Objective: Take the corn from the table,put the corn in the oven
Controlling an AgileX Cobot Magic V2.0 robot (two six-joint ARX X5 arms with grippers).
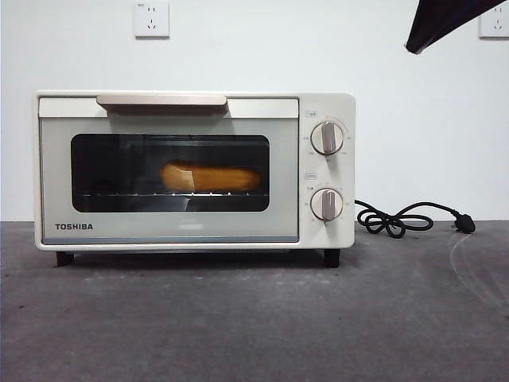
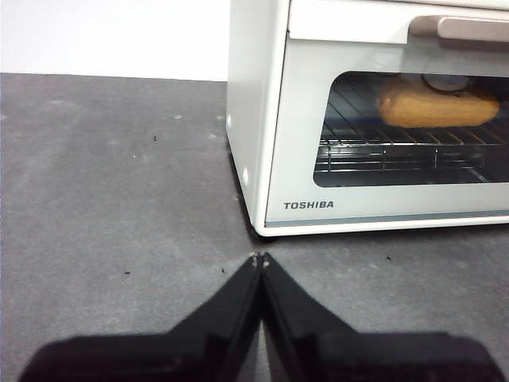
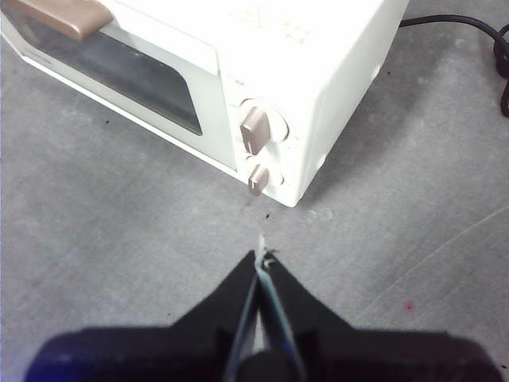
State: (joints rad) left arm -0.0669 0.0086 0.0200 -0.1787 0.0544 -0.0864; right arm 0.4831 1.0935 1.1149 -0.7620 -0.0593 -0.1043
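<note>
You are looking level across a dark grey table (image 1: 254, 318) at a cream-white TOSHIBA oven (image 1: 195, 171) standing near its back edge, in front of a white wall. The oven door is closed. Through its dark glass window you can see the corn (image 1: 211, 177), a yellow-orange cob lying lengthwise on the wire rack (image 2: 398, 147) inside, right of centre behind the glass. A beige bar handle (image 1: 161, 100) runs along the top of the door, and 2 round knobs (image 1: 327, 138) sit one above the other on the panel beside it. A black power cord (image 1: 398, 219) lies coiled on the table next to the knob side, ending in a plug.

Your left gripper (image 2: 260, 259) hovers above the table in front of the oven's corner on the logo side, its jaws pressed together and holding nothing. Your right gripper (image 3: 262, 259) hangs higher, above the table off the knob-side corner, its jaws also together and empty. In the front view, 1 dark arm tip (image 1: 445, 22) shows at a top corner.
</note>
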